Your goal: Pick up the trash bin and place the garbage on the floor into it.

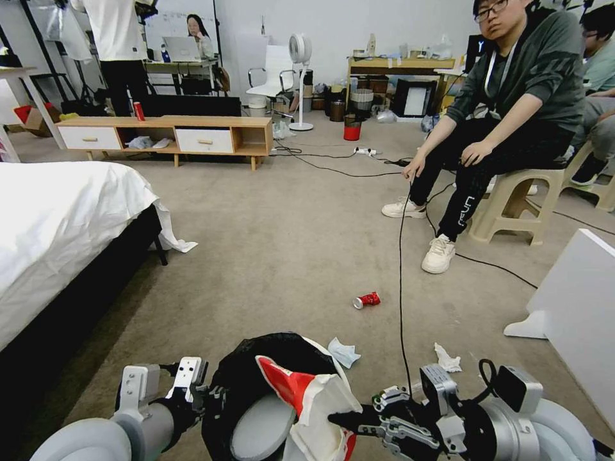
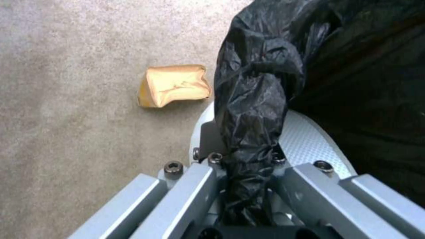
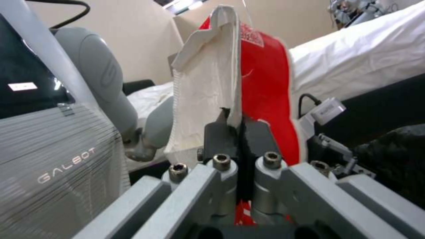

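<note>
From your head view, the left tool [image 1: 204, 392] grips the trash bin [image 1: 256, 410] at its bag-covered rim, and the right tool [image 1: 346, 421] holds a red-and-white packet [image 1: 307, 397] over its mouth. A crushed red can [image 1: 366, 299] and tissues [image 1: 343, 352] lie on the floor [image 1: 269, 256].

Your left wrist view shows that tool pinching the black bag [image 2: 252, 132]; a brown paper bag [image 2: 175, 85] lies beside the bin.

Your right wrist view shows the fingers [image 3: 221, 132] pressed together on the packet.

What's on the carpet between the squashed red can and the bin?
In the head view, one crumpled white tissue lies on the floor between the crushed red can and the trash bin. The rest is bare carpet.
</note>
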